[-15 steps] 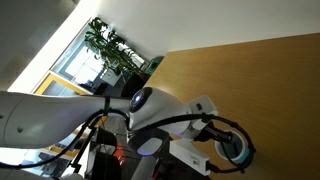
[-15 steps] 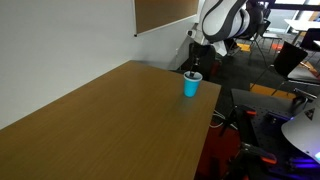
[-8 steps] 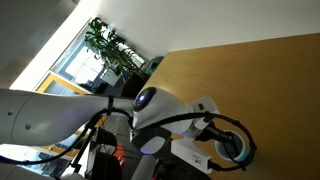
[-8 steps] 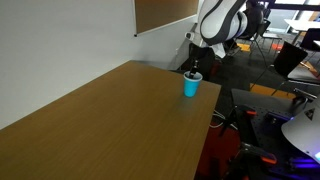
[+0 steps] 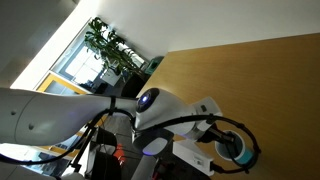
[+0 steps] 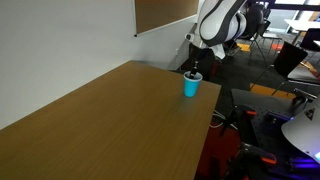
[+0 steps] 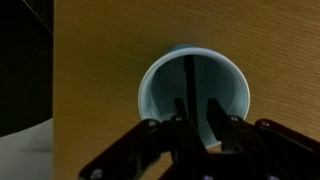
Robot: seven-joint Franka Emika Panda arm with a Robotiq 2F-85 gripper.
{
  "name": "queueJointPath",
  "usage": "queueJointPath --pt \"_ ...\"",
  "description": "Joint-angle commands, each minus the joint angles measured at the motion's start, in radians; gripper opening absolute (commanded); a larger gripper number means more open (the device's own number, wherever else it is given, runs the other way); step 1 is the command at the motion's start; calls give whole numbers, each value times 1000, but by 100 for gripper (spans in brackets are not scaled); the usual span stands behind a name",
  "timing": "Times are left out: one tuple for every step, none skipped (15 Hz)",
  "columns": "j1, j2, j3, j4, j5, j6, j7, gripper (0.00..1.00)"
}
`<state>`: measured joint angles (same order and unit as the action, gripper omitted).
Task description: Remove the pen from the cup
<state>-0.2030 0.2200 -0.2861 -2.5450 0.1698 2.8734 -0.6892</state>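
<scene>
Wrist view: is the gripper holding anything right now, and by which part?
Cannot tell. The pen stands in the cup, its near end between the fingers of the gripper, but a firm pinch isn't visible.

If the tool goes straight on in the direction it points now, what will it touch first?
Probably the pen inside the cup, just ahead of the tool; depth is unclear.

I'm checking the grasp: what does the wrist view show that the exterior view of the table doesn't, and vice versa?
Wrist only: the pen standing inside the cup, with the gripper fingers apart on either side of it. Exterior only: the arm above, the cup's blue outside, and much of the table top, with the cup near an edge. Both: the cup upright on the table, the gripper right over it.
</scene>
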Motion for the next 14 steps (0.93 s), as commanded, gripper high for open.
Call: queueJointPath --pt "-37 19 38 23 45 -9 -67 30" --pt "-43 24 46 28 54 -11 -76 29" --pt "-48 28 52 31 58 -12 -83 30" --pt "-54 32 58 34 65 -12 -93 29" --pt "-60 36 65 37 70 -12 -95 29" --pt "-67 40 73 40 77 -12 -105 29" --pt "-73 46 79 43 84 -11 -111 28" --pt "-78 50 84 46 89 -11 -115 29" --pt "-86 54 92 48 95 -10 -125 28" --pt "-91 58 97 49 97 -10 -124 27" --pt "-98 62 103 50 98 -9 -125 28" --pt "-104 66 108 52 100 -9 -126 26" --pt "-111 72 114 55 101 -7 -125 27" --pt "-118 74 120 57 101 -7 -125 25"
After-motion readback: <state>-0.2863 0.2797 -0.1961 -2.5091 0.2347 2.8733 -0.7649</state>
